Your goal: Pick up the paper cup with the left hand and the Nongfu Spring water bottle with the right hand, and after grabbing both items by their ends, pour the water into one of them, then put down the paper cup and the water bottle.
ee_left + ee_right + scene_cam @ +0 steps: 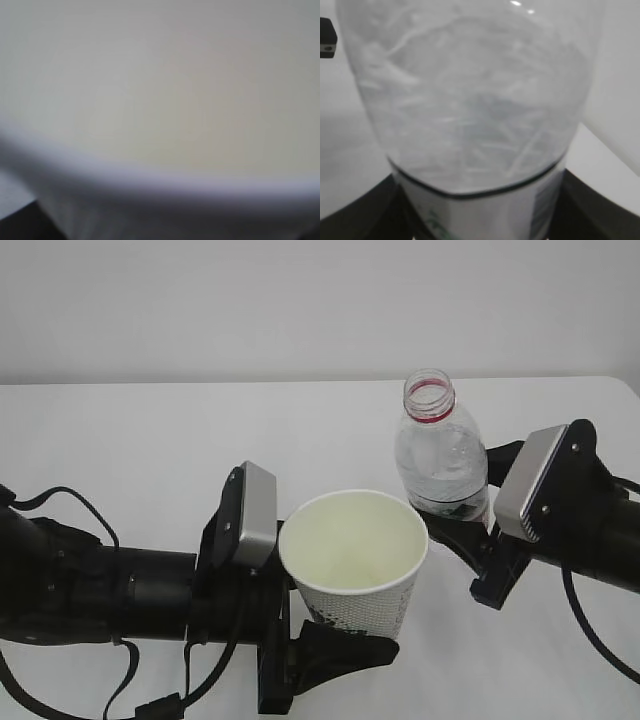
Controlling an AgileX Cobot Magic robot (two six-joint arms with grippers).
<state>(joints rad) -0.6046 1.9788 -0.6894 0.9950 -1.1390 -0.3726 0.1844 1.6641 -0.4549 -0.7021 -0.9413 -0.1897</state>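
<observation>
Left hand (335, 645) grips small white paper cup (352, 562); right hand (462, 530) grips clear uncapped plastic bottle (441, 445), rims probably just apart; white tabletop (150, 450) bare behind.

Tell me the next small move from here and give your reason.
Probably tip the water bottle left so its open mouth comes over the paper cup. The right hand holds the bottle upright and uncapped just right of the cup, the left hand holds the cup low, and the cup looks empty.
</observation>
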